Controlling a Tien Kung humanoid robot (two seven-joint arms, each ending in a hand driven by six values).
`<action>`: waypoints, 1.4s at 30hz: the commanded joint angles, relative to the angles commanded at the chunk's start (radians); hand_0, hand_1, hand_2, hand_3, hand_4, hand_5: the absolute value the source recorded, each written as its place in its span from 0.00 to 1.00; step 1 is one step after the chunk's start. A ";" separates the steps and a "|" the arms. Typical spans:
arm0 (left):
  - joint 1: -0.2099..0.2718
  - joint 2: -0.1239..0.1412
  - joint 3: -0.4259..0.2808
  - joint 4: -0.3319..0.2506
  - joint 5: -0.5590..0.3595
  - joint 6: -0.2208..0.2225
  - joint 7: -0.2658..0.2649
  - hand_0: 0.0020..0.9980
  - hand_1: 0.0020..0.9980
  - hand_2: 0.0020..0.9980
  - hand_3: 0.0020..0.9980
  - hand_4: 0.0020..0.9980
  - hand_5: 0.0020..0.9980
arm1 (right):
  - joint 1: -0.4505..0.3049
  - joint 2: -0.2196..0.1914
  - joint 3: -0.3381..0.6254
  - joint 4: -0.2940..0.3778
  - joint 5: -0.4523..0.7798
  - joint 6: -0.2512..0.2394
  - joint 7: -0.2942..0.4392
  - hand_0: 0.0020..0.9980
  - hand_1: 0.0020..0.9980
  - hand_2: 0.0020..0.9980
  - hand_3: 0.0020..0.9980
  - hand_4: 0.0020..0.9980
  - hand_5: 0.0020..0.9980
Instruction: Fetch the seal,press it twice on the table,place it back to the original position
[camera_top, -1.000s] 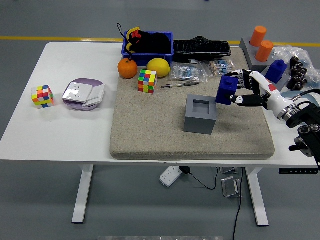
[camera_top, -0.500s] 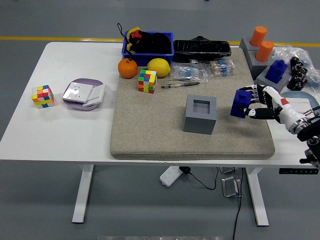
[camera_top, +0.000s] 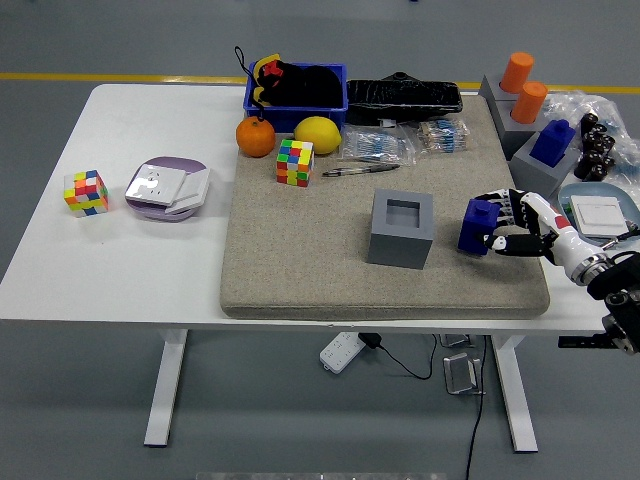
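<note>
Press the blue seal, gripped in the right hand's fingers, squarely down onto the mat, apparently already touching, avoiding tilt beside the grey holder.

Right hand around blue seal on beige mat.

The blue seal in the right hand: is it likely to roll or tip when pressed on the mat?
The blue seal looks blocky and flat-sided, so rolling seems unlikely. The beige mat looks soft, so it might rock slightly. The right hand grips its side, probably steadying it.
</note>
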 joint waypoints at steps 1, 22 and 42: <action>0.000 0.000 0.000 0.000 0.000 0.000 0.000 0.82 0.82 0.79 0.84 0.80 0.39 | 0.000 0.001 0.000 -0.003 -0.001 -0.001 0.001 0.48 0.38 0.38 0.44 0.61 0.00; -0.002 -0.002 -0.008 0.001 0.000 0.000 0.000 0.82 0.82 0.79 0.84 0.79 0.39 | 0.008 -0.023 0.043 0.130 0.020 0.019 -0.016 0.48 0.38 0.38 0.44 0.62 0.00; -0.004 -0.001 -0.002 0.001 -0.004 -0.001 0.000 0.82 0.82 0.79 0.84 0.79 0.39 | 0.068 -0.002 -0.056 0.269 0.085 0.077 -0.061 0.48 0.38 0.38 0.44 0.63 0.00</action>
